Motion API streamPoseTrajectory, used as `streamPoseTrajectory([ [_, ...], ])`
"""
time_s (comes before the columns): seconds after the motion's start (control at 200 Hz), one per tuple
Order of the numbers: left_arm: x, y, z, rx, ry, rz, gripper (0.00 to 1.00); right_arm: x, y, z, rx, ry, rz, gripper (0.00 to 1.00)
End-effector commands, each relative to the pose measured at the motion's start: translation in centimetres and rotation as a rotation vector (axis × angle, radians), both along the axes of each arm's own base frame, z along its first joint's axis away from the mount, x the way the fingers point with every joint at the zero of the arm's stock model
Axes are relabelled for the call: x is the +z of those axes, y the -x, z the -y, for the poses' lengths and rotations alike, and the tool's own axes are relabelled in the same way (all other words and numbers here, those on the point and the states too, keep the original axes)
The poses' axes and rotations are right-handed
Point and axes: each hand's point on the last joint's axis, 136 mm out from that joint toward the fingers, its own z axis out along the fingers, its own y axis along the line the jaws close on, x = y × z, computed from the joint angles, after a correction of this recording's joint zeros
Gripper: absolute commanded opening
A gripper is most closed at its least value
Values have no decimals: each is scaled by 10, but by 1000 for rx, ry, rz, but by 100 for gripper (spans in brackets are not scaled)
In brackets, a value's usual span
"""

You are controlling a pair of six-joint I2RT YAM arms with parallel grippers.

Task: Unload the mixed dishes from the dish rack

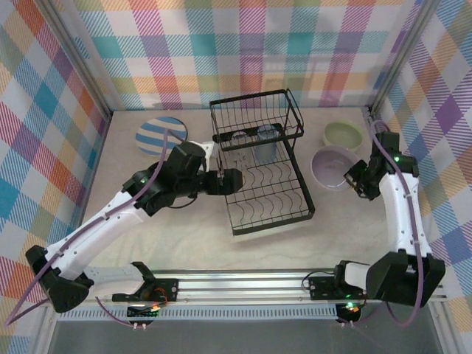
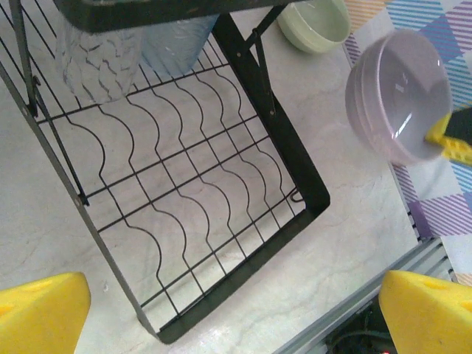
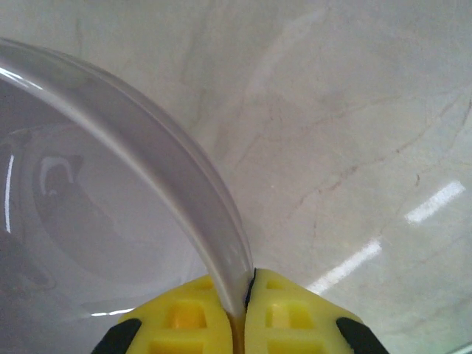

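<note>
Plaid walls (image 1: 221, 44), pale marbled tabletop (image 1: 184, 236) — dish rack (image 1: 267, 193) central.

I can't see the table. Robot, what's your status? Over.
Left gripper open over rack. Right gripper shut on lavender bowl rim. Two tumblers in rack basket.

Black wire dish rack (image 1: 262, 184) mid-table, wavy slotted base nearer, tall basket end farther. Translucent grey-blue tumbler (image 1: 266, 144) stands in basket. Blue-and-white striped round plate (image 1: 160, 135) flat, left of rack. Pale green bowl (image 1: 343, 134), glossy lavender bowl (image 1: 333, 166) right of rack.
</note>
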Motion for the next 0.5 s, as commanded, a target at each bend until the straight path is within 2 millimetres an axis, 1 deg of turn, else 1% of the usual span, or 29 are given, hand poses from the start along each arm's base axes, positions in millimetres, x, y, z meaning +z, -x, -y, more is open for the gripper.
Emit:
streamPoseTrajectory([
  [0.0,5,6,-5,-24,34,24,100,40,-53,6,-45,-43,186,0],
  [0.175,1,15,-17,-15,23,21,100,43,-97,28,-110,-41,197,0],
  [0.25,-2,18,-21,-5,23,18,100,37,-116,36,-137,-59,180,0],
  [0.39,-6,21,-29,20,23,13,100,37,-155,52,-154,-52,186,0],
  [0.4,-6,21,-30,24,22,14,100,40,-157,52,-154,-51,190,0],
  [0.47,-8,20,-33,41,20,16,100,37,-174,59,-168,-48,172,0],
  [0.495,-8,20,-34,46,19,16,100,33,-179,61,-176,-52,160,0],
])
